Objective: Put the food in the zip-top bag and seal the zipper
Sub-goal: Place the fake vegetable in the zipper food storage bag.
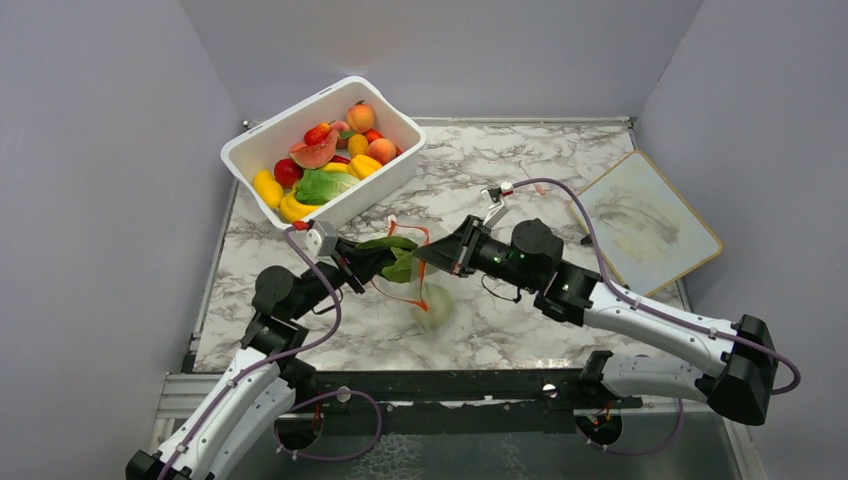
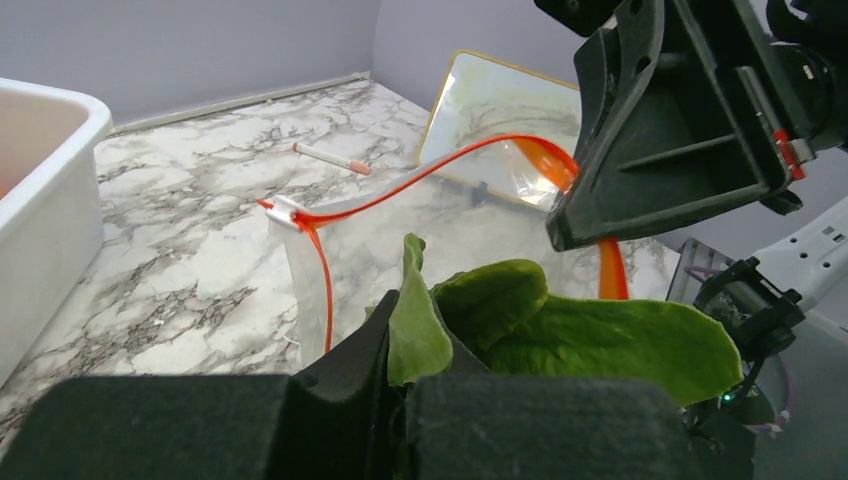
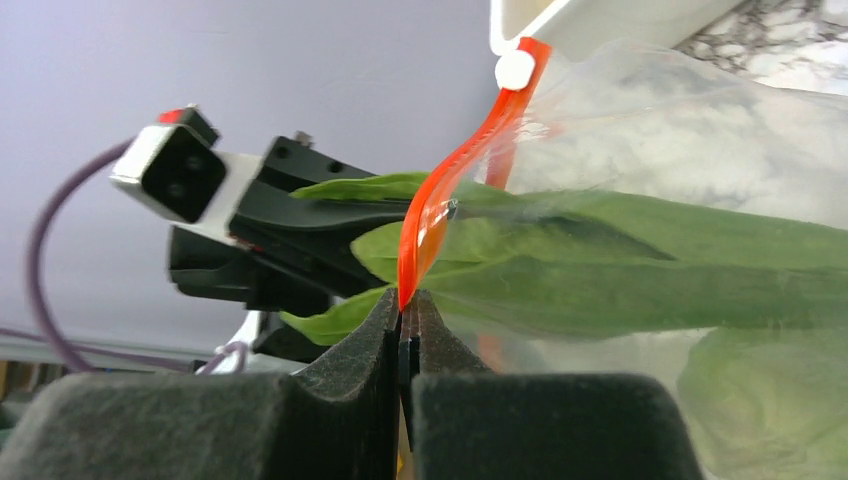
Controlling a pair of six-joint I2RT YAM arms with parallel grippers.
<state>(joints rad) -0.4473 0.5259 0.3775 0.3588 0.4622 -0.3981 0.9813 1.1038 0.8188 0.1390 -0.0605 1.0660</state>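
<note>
Currently the right gripper is clamped on the zipper strip. It holds up one lip of the zip-top bag at the centre of the top view, evidently so the mouth gapes toward the left arm. The left gripper is closed on the near end of the long green leafy bunch, whose leaves already cross the orange-red strip into the clear plastic; judged mid-insertion. A round pale-green item is already in the bag, the rest of the food sits in the white tub, upper left, and the zipper is not yet sealed.
</note>
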